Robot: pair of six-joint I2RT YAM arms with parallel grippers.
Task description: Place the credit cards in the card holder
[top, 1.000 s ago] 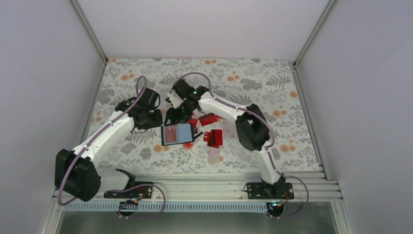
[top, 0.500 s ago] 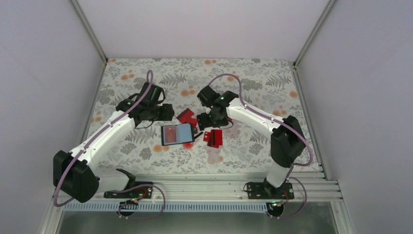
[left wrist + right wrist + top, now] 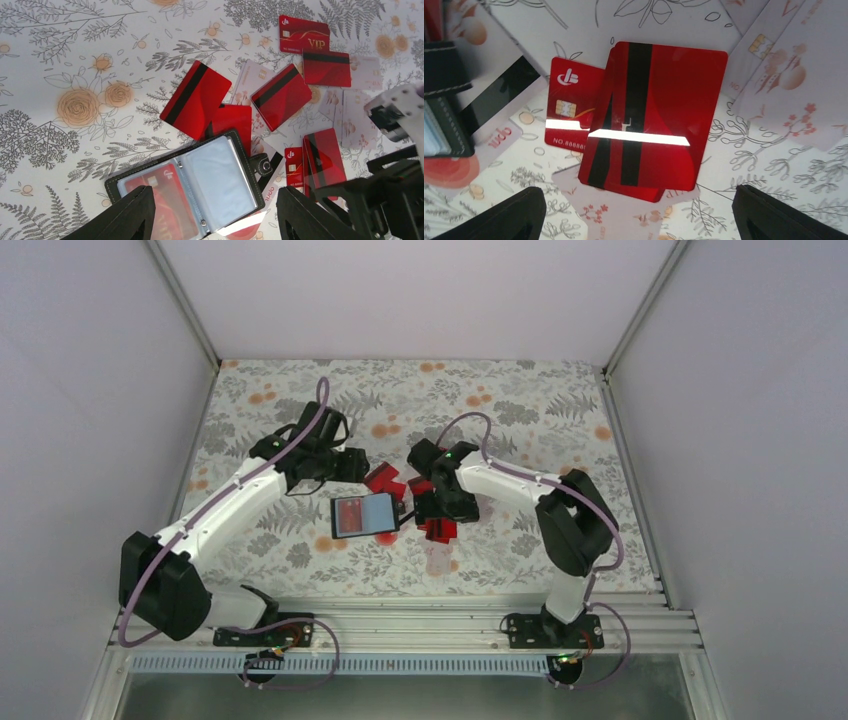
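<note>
The black card holder (image 3: 280,187) lies open on the flowered table, one red card (image 3: 155,200) in its left clear sleeve, and my left gripper (image 3: 215,220) hangs open above it, holding nothing. Loose red credit cards lie beyond and right of it: a striped card (image 3: 192,97), another (image 3: 281,96), a VIP card (image 3: 304,34). My right gripper (image 3: 639,220) is open and empty over a small stack of striped red cards (image 3: 659,115) beside a chip-side card (image 3: 569,100). From above, the holder (image 3: 365,515) sits left of the right gripper (image 3: 437,508).
Pale, flower-printed cards (image 3: 257,77) lie mixed among the red ones, and one (image 3: 784,85) lies right of the stack. The holder's snap tab (image 3: 262,164) sticks out to its right. White walls enclose the table (image 3: 560,410) on three sides.
Both grippers have opened. The right arm pulled back from beside the left gripper to above the red stack right of the holder. The left gripper shifted right. A red card now lies beyond the holder.
</note>
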